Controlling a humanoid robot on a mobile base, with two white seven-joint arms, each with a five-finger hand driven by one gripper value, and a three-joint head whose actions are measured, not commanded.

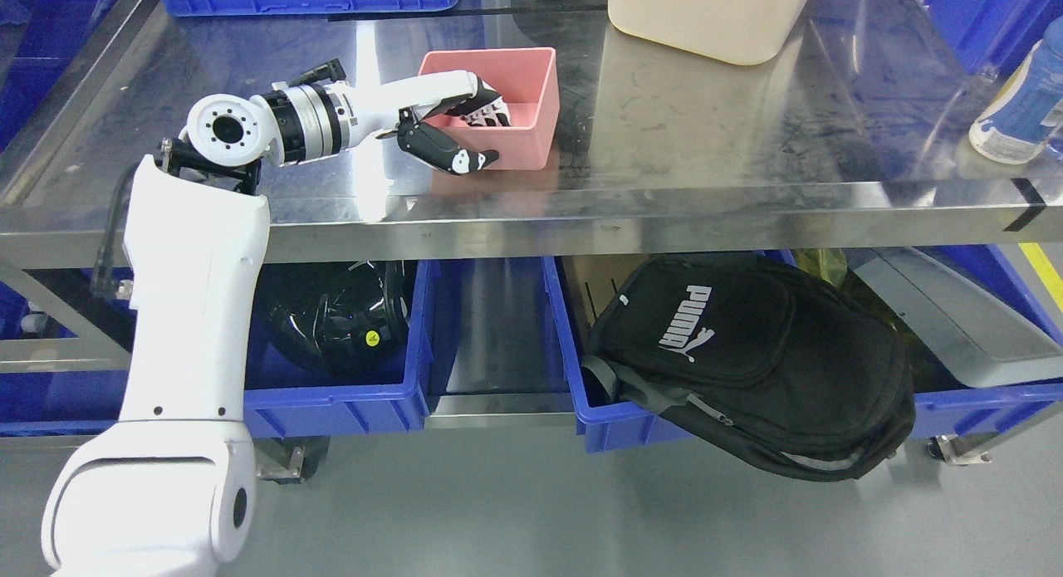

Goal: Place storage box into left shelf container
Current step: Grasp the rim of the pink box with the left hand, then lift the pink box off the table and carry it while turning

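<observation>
Left robot hand (453,129) — gripping pink storage box (523,95)

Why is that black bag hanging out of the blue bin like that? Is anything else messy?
The black backpack is too big for its blue bin under the table: it bulges over the front rim and sags toward the floor. On top, the left hand grips the pink storage box, which sits upright. Nothing looks spilled.

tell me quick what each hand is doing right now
Left hand: shut on the near wall of the small pink plastic storage box, fingers inside, thumb outside.
Right hand: not in view.
</observation>
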